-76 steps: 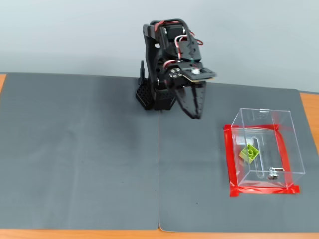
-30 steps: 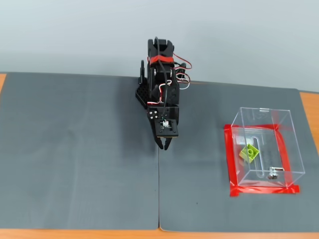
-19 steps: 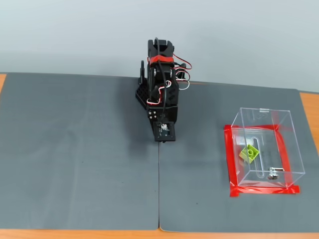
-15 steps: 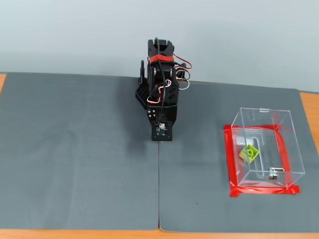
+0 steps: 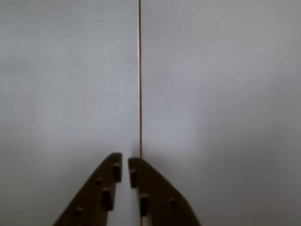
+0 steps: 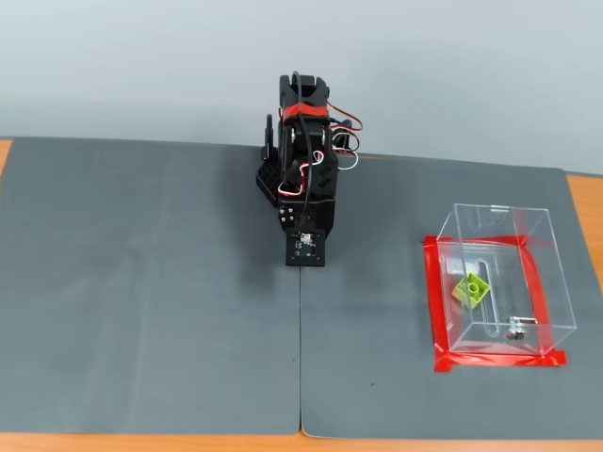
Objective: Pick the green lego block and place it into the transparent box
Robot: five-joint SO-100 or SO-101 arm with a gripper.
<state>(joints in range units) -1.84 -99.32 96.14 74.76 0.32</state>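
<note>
1. No brand, label or readable writing shows in either view; a small board on the arm (image 6: 305,188) is too small to read.
2. The block (image 6: 472,288) is a small lime yellow-green square brick with its hollow underside and one round tube showing. In the fixed view it lies inside the box (image 6: 537,247), on the base, left of the slot and turned at an angle to the walls.
3. The box is clear plastic with see-through walls, open at the top, standing on the right side of the grey mat (image 6: 141,282). Red tape (image 6: 434,311) edges it at the left, near and far sides. A small metal fitting (image 6: 514,330) sits in the base near the front right corner.
4. The arm is folded up at the middle rear of the mat, well apart from the box.
5. In the wrist view the gripper (image 5: 125,164) is empty, its two dark fingers drawn nearly together with only a thin gap at the tips. The view is soft, so whether the tips touch is hard to tell.
6. The wrist view shows a thin reddish line (image 5: 139,70), probably the mat seam, running straight up from the tips.
</note>
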